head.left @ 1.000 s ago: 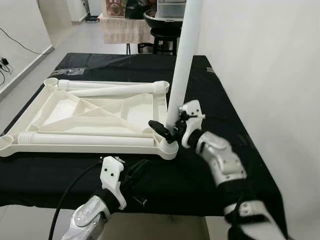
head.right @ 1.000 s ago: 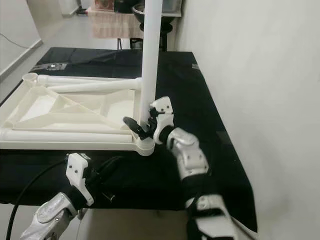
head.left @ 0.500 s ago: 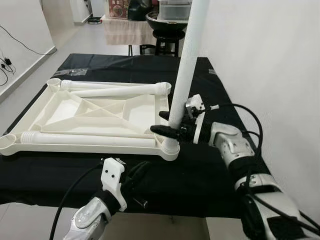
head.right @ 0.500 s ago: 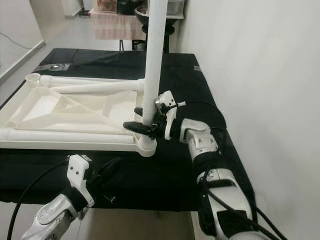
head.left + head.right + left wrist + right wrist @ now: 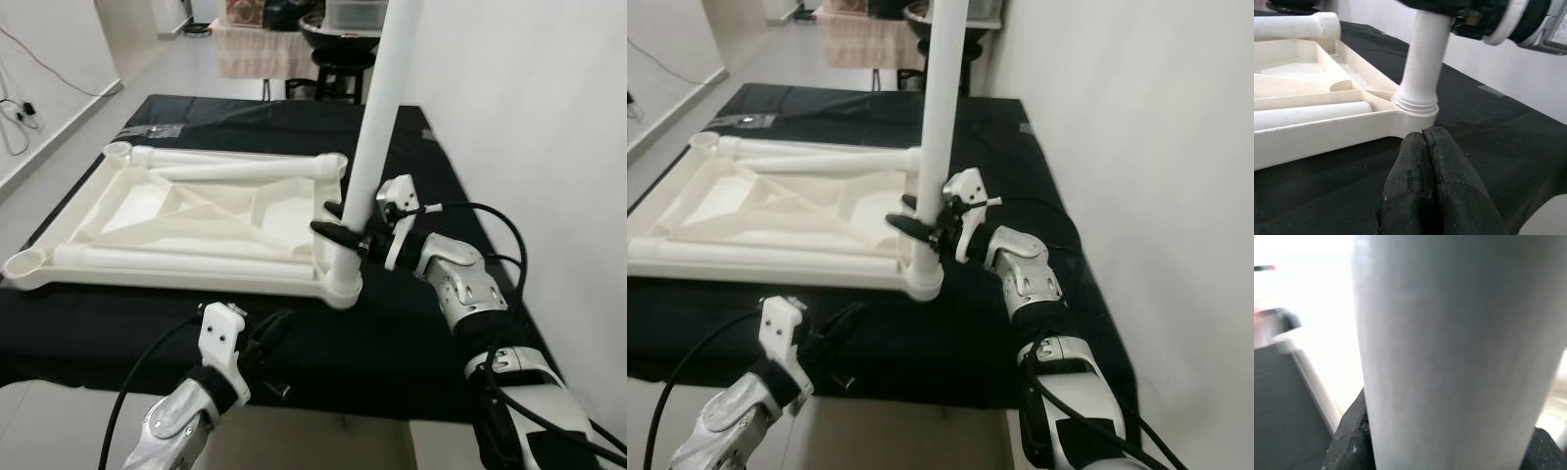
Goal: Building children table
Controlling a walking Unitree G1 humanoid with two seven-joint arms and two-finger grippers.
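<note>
A white plastic children's tabletop (image 5: 186, 220) lies upside down on a table draped in black cloth (image 5: 411, 323), its ribbed underside up, with a round socket at each corner. A long white plastic tube leg (image 5: 377, 137) stands upright in the near right corner socket (image 5: 342, 286), its threaded collar seated at the socket's rim. The right gripper (image 5: 345, 233) pinches this leg just above the socket, one black finger on each side. The left gripper (image 5: 1427, 166) hovers low over the cloth near that corner, its two black fingers pressed together and holding nothing. Three more white tube legs (image 5: 235, 166) lie loose in the tray of the tabletop. The risk, as I judge it, is a crooked start: if the leg leans while it is turned, the threads may cross and jam. Since nothing pins the tabletop down, twisting could also drag it across the cloth.
</note>
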